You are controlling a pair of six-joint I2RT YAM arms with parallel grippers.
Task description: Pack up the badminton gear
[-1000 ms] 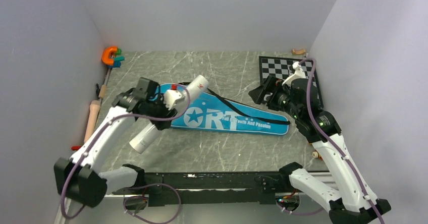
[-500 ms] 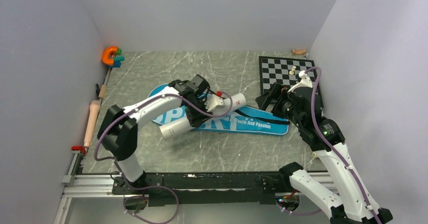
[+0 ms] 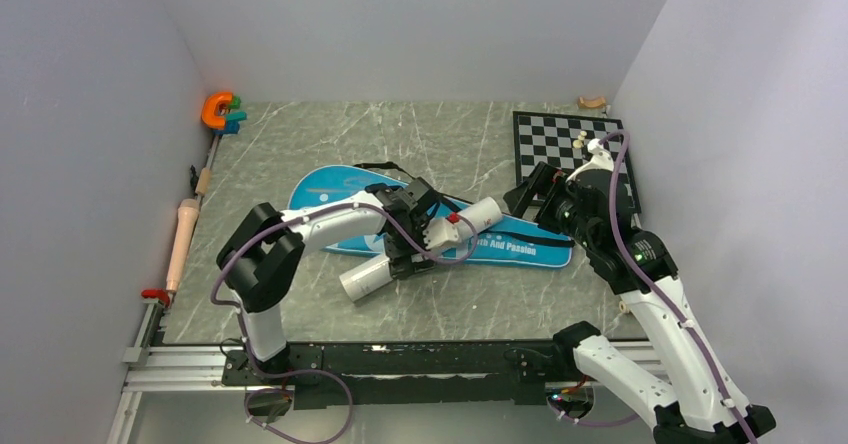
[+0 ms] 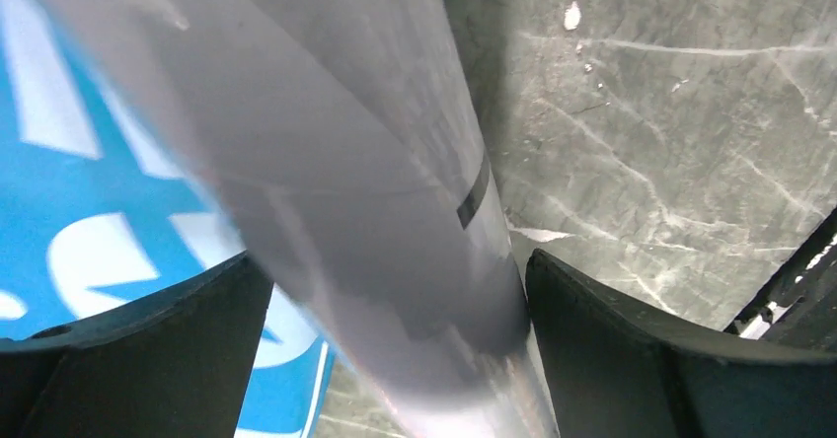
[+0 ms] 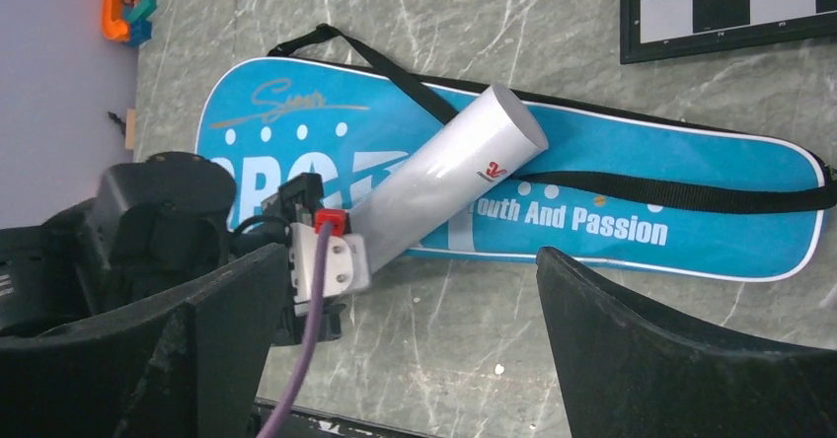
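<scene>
The long white tube (image 3: 478, 215) lies across the blue "SPORT" bag (image 3: 520, 241), one end over the bag, the other (image 3: 362, 280) over the table. My left gripper (image 3: 412, 252) is open around the tube's middle. In the left wrist view the tube (image 4: 336, 162) fills the gap between both fingers (image 4: 612, 349). In the right wrist view the tube (image 5: 449, 177) lies over the bag (image 5: 691, 231) and its black strap (image 5: 681, 193). My right gripper (image 3: 532, 190) is open and empty above the bag's narrow end; it also shows in the right wrist view (image 5: 415, 359). Rackets and shuttlecocks are out of view.
A chessboard (image 3: 560, 144) with small pieces lies at the back right, under my right arm. An orange clamp (image 3: 216, 110) sits at the back left corner. A wooden-handled tool (image 3: 184, 234) lies along the left wall. White walls enclose three sides.
My left gripper has carried the tube rightward and nearer, from the bag's wide end towards its middle. My right gripper has shifted slightly and stays open.
</scene>
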